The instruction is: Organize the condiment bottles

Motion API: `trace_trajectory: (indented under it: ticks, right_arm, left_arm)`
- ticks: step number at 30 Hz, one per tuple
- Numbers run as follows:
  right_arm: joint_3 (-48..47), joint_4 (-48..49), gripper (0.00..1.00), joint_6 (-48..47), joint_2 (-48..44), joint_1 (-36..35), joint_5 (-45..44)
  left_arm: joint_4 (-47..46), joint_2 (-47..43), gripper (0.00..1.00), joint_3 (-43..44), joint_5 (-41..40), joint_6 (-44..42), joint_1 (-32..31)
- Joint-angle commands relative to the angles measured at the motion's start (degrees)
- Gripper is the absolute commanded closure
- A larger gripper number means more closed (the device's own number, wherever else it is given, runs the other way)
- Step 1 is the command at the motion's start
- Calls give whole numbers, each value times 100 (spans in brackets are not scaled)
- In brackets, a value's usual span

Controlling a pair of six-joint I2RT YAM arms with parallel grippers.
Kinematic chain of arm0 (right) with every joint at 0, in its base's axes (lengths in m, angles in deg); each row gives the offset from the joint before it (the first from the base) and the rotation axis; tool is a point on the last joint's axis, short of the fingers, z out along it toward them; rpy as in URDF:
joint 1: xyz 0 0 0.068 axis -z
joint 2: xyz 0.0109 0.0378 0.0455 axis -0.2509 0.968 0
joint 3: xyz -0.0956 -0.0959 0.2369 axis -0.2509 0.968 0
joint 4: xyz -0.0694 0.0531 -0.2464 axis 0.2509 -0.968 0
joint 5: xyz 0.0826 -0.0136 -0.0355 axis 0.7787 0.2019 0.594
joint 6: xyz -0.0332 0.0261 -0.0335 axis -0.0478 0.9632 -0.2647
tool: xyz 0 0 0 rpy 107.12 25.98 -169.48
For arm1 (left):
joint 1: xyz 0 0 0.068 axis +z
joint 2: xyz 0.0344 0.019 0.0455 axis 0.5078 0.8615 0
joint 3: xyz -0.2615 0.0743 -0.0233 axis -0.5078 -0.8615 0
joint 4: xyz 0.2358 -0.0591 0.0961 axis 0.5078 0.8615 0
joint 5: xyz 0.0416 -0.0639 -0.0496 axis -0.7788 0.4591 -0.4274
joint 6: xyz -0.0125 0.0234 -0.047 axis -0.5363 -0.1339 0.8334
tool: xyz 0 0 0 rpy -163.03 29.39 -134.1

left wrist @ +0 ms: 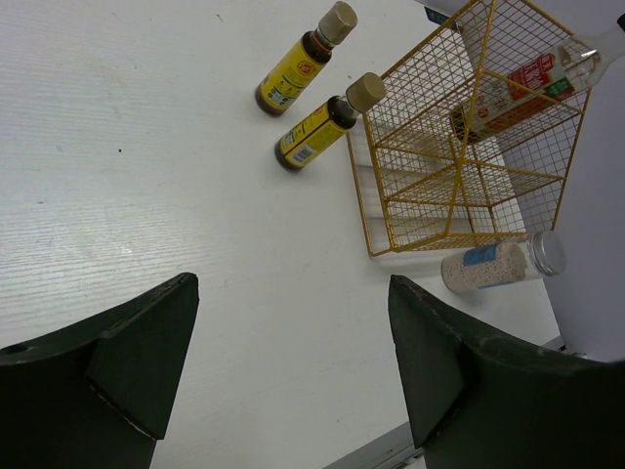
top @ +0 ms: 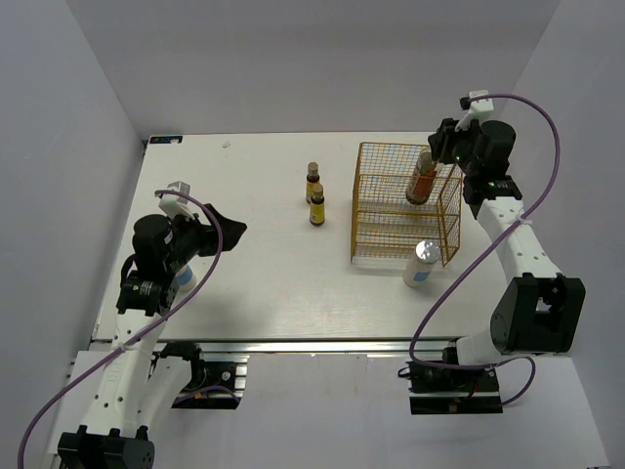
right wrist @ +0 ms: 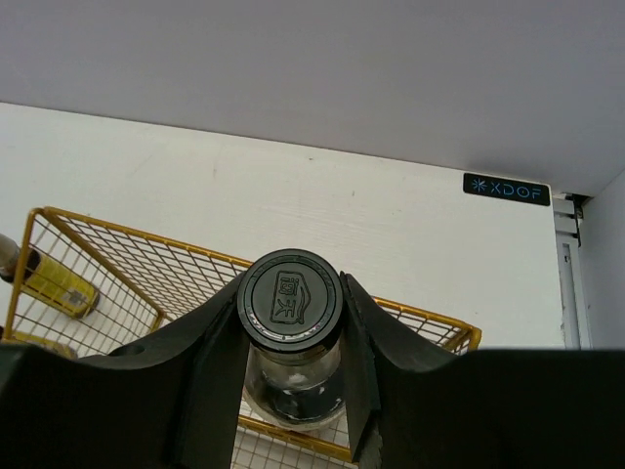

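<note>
**Organizing barely begun: first bottle at the basket, three loose**

Nearest the bases, the left gripper hovers high over the bare table at the left. Its fingers are spread wide and hold nothing. The forearm angles inward toward the middle.

A pale shape with a blue mark shows under that arm. It is too hidden to identify.

One white bottle stands outside the yellow wire basket, just beside its near right corner.

Farther back, two brown bottles stand close together, left of the basket and apart from it.

At the far right, the right gripper is clamped on the black cap of the dark-sauce bottle. The bottle hangs tilted in the basket's far right corner. Whether its base rests on anything cannot be told. The arm is stretched far forward, wrist nearly level.

Judgement: no placement is finished. The held bottle needs releasing, and the loose ones need collecting.
</note>
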Motion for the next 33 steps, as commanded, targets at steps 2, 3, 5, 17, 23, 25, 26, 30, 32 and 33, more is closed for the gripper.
trace_trajectory:
  ticks: [2,3,5,17,23,25,26,30,32,33]
  right_arm:
    - [-17,1130,100,-196,-212,29,83]
    - [-8,1139,100,-223,-177,29,74]
    - [53,1156,100,-267,-133,29,92]
    - [229,1139,83,-416,43,29,215]
    - [264,1086,68,-452,60,38,215]
    - [264,1042,53,-469,43,29,232]
    - [247,1007,49,-487,25,29,241]
    - [133,902,27,-539,-36,29,347]
    - [45,779,22,-557,-89,29,399]
    - [-51,726,19,-557,-115,29,469]
  left_arm:
    - [-155,16,12,-9,113,51,20]
    - [-164,8,12,-27,122,60,20]
    - [-173,16,12,-36,114,68,20]
    - [-252,60,12,-88,166,86,20]
    - [-243,78,11,-88,175,77,20]
    - [-252,69,11,-97,184,77,20]
    - [-252,60,11,-97,184,86,20]
    - [-278,69,11,-106,210,95,20]
    - [-287,78,11,-106,219,95,20]
    - [-287,78,11,-106,228,95,20]
